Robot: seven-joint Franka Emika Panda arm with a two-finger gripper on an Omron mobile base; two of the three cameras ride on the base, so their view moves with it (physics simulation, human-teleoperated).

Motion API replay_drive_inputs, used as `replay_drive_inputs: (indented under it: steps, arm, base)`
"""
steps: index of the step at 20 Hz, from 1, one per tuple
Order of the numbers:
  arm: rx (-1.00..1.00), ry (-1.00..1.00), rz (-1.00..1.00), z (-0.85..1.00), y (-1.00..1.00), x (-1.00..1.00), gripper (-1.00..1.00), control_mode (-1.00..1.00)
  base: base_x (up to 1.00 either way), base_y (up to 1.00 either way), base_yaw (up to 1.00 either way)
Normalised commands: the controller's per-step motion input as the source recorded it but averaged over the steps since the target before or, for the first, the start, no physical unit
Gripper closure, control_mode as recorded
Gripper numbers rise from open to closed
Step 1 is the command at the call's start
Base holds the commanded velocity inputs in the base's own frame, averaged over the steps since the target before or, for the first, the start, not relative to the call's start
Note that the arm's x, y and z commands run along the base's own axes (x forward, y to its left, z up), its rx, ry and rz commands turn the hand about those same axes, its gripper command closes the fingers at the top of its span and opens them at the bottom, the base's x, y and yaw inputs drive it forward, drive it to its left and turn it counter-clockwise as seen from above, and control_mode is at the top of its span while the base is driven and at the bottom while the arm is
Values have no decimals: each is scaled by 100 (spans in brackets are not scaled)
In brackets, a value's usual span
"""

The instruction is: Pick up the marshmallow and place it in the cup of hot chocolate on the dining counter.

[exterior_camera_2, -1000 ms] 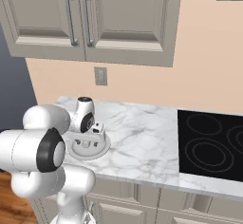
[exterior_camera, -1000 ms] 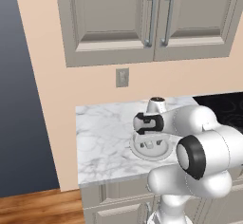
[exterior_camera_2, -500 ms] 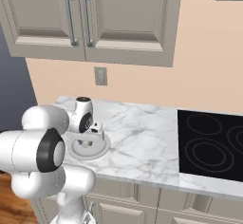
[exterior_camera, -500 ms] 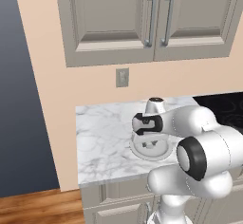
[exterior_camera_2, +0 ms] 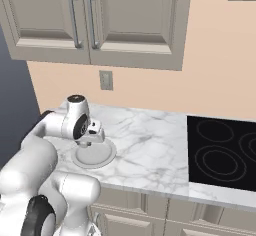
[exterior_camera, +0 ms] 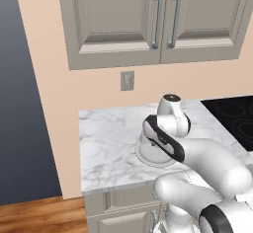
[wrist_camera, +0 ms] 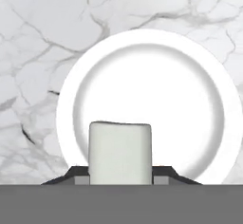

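A: State the position of the marshmallow (wrist_camera: 120, 153).

B: It sits between my gripper (wrist_camera: 121, 174) fingertips, over the near part of the plate (wrist_camera: 190, 123). It is a matt white block with rounded corners. My two dark fingertips are pressed against its sides, pinching it.

A: Describe the plate.

B: Round, smooth, grey-white, with a raised rim and a shallow well. It lies flat on the small marble counter (exterior_camera: 108, 143), white stone with grey veins, left of the black cooktop (exterior_camera_2: 225, 155).

A: What differs from one second ago?

B: My fingers have closed from a wide spread onto the marshmallow. The marshmallow has lifted clear of the plate; the right base view shows my fingertips raised and the plate's well empty.
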Motion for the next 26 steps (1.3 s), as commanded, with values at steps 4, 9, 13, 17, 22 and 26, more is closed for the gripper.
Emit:
replay_drive_inputs:
  steps: [4,9,13,17,22,26]
  arm:
    - [19,-19,18,69,0,-57,100,-100]
    - [35,-14,38,67,-5,-27,100,-100]
    - [20,-37,42,75,-1,-12,100,-100]
    - [19,-40,36,64,-1,-14,100,-100]
    - [29,-35,40,32,-6,-7,100,-100]
    - [29,-33,38,17,0,0,100,-100]
  base:
    - [0,0,0]
    - [0,0,0]
    - [0,0,0]
    - [0,0,0]
    - [0,0,0]
    - [0,0,0]
